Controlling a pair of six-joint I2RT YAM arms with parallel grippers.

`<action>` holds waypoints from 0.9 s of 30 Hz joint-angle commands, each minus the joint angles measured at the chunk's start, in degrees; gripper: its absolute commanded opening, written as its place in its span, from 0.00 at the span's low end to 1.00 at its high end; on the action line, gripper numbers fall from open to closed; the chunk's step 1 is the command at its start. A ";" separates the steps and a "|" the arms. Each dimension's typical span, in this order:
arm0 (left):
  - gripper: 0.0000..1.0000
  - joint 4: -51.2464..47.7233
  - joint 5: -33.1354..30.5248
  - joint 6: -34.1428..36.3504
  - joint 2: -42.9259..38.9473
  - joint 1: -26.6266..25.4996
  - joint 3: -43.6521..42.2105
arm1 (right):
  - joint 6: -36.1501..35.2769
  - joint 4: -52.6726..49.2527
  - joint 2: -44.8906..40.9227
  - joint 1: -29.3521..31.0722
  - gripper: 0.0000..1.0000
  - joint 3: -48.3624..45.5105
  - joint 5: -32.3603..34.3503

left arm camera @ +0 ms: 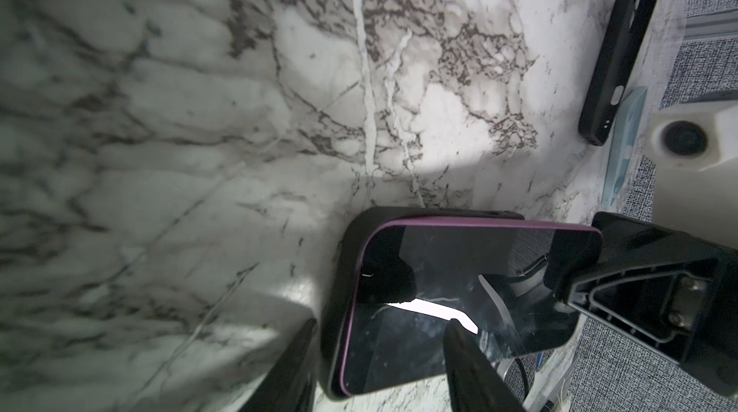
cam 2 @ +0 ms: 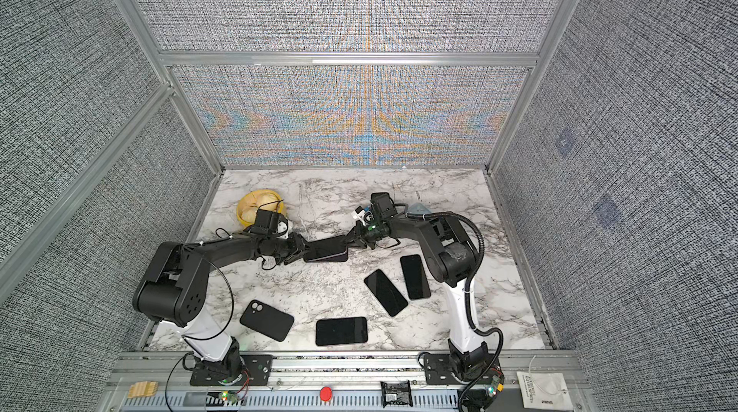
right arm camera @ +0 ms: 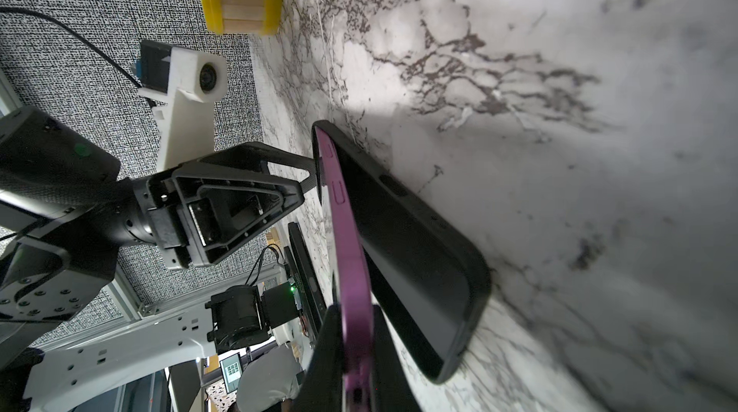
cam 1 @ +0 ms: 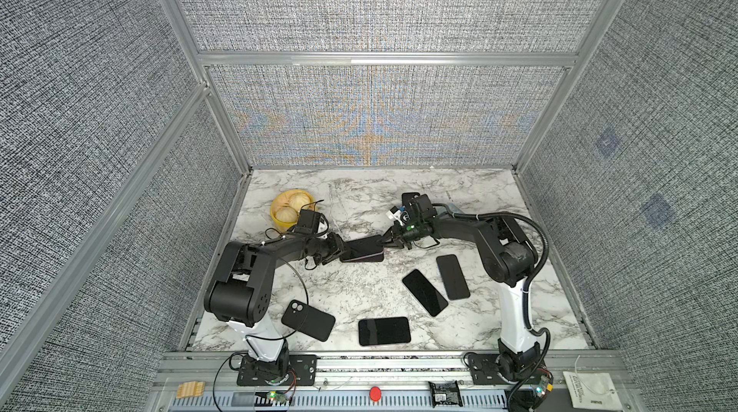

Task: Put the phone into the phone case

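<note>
nearest the arm bases, three loose phones (cam 1: 384,331) and a spare black case (cam 1: 307,320), back up, contents unseen, lay flat on the table (cam 1: 359,198). at mid-table the phone (left arm camera: 431,270) stood tilted in the phone case (right arm camera: 419,254): one short end sat inside the case, the opposite end was raised clear of the rim. the right gripper (cam 1: 386,243) was pinched on the raised end. the left gripper (cam 1: 339,253) stood half spread astride the seated end, one finger beside the outer wall and one over the screen; whether it clamped could not be told. the step in hand was judged to be seating the raised end. doing it well called for bracing the case against sliding on the marble, keeping the seated end hard against the end wall, lowering the raised end squarely between both long walls, and pressing until the lip closed over the purple edge before letting go. farther back, a yellow basket (cam 1: 274,212) held two pale buns (cam 1: 297,201), and a second black case (left arm camera: 623,42) lay beyond the right gripper, contents hidden.
</note>
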 commanded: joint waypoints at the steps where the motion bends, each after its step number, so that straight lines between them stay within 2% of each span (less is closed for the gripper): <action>1: 0.52 0.39 0.69 -0.72 -0.04 0.09 -0.18 | 0.91 -4.19 0.74 0.18 0.00 -0.43 5.21; 27: 0.49 2.79 1.84 -2.57 -0.22 -0.87 -1.88 | -2.35 -9.30 5.29 2.18 0.00 3.00 7.85</action>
